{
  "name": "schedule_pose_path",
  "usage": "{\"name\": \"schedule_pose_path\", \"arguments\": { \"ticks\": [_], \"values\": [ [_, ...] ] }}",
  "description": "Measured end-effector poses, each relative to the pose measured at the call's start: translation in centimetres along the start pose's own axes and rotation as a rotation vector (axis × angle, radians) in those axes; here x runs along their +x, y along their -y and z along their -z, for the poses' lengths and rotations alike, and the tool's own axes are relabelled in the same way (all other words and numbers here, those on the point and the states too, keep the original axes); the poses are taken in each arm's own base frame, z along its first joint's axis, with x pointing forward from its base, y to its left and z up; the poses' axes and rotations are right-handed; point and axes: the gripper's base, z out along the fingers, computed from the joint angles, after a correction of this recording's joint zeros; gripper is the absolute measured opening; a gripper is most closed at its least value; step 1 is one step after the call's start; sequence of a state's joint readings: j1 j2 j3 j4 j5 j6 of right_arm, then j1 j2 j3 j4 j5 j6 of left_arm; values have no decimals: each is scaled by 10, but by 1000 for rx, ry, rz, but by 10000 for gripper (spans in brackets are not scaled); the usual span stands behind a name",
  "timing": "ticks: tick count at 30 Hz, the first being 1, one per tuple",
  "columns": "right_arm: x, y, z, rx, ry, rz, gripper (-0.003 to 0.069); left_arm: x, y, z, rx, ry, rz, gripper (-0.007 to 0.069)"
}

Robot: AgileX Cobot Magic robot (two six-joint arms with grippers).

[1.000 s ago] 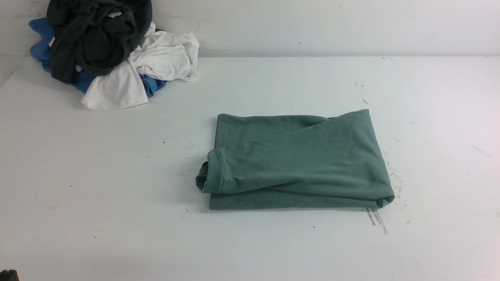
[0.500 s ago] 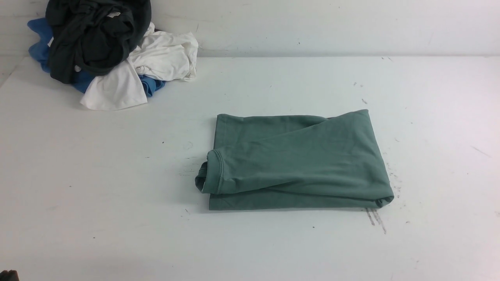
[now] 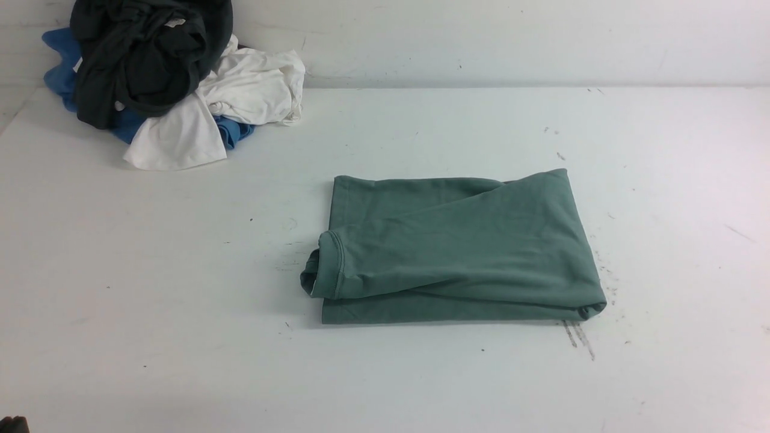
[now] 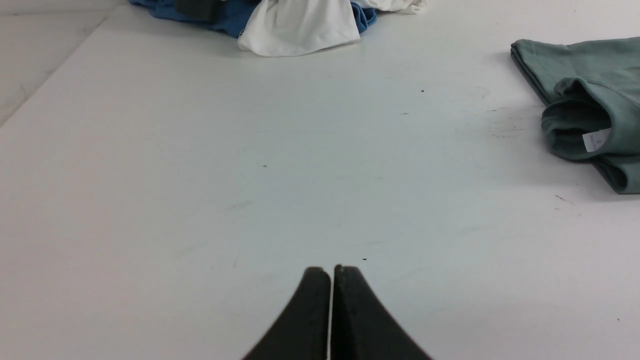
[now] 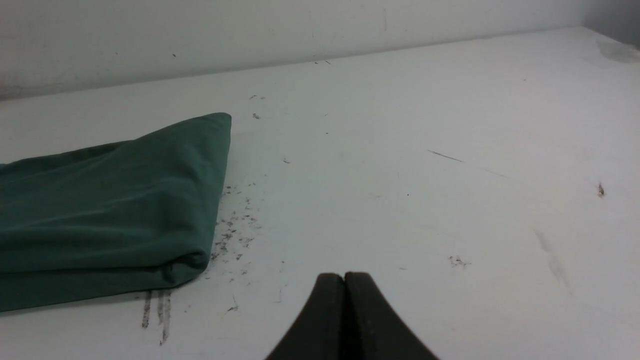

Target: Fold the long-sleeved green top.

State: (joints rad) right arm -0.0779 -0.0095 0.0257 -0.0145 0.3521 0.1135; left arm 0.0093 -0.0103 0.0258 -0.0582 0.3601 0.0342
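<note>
Change since earlier: none visible.
Green long-sleeved top (image 3: 457,246): mid-table (image 3: 150,270), folded into a compact rectangle, likely finished.
Left gripper (image 4: 331,272): closed, empty, well clear.
Right gripper (image 5: 344,277): closed, empty, well clear.
Other garments (image 3: 162,78): piled at far left corner.

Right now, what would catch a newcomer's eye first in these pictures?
The green long-sleeved top lies folded into a compact rectangle near the middle of the white table, its neck opening and white label facing the robot's left. A heap of dark, white and blue garments sits at the far left corner against the wall. The left gripper and right gripper are shut, apart from the cloth.
</note>
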Motion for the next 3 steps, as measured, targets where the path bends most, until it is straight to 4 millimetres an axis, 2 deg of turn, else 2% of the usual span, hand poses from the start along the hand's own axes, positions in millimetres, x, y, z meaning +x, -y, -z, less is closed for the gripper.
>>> {"name": "schedule_pose_path", "arguments": {
  "ticks": [3],
  "values": [
    [0, 0, 0, 0, 0, 0, -15, 0, 0, 0, 0, 0, 0, -7]
  ]
}}
